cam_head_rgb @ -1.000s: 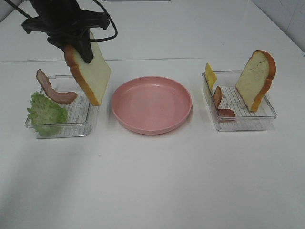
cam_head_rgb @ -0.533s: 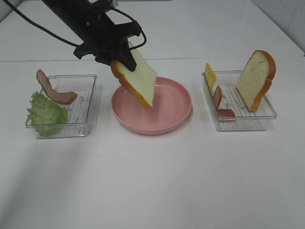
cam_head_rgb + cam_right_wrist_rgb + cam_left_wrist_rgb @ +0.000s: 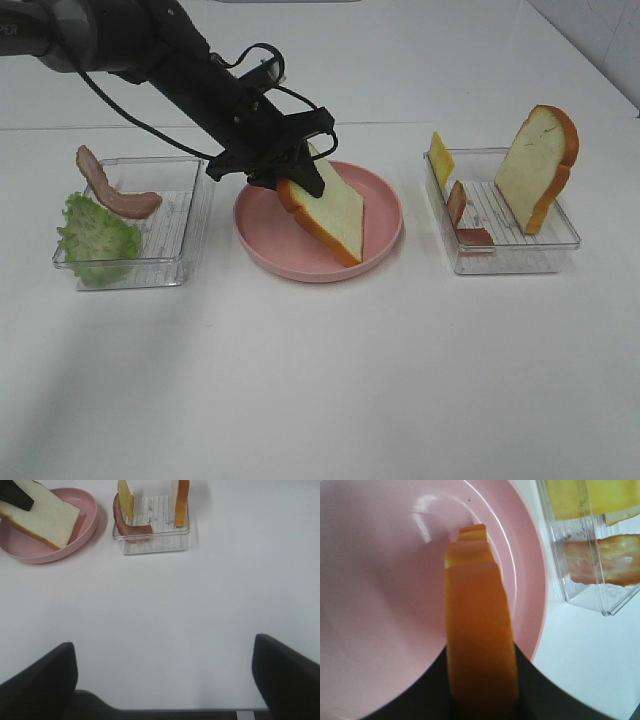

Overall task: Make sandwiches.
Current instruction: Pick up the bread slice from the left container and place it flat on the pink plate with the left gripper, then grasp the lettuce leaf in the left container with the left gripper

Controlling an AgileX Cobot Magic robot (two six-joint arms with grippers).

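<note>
My left gripper (image 3: 300, 181) is shut on a white bread slice (image 3: 331, 212) with orange-brown crust. It holds the slice tilted over the round pink plate (image 3: 383, 203), with the slice's lower edge down in the plate. In the left wrist view the crust (image 3: 478, 630) runs between the dark fingers above the plate (image 3: 380, 595). My right gripper (image 3: 162, 680) is open and empty over bare table in front of the right tray (image 3: 150, 530). It is out of the exterior view. The slice (image 3: 42, 515) also shows in the right wrist view.
A clear left tray (image 3: 192, 215) holds ruffled green lettuce (image 3: 95, 240) and a bacon strip (image 3: 110, 186). A clear right tray (image 3: 505, 258) holds a yellow cheese slice (image 3: 441, 158), a bacon strip (image 3: 458, 205) and an upright bread slice (image 3: 538, 165). The table is white.
My left arm carried the bread slice from above the left tray rightward and down onto the pink plate. The slice now leans lower and flatter.
</note>
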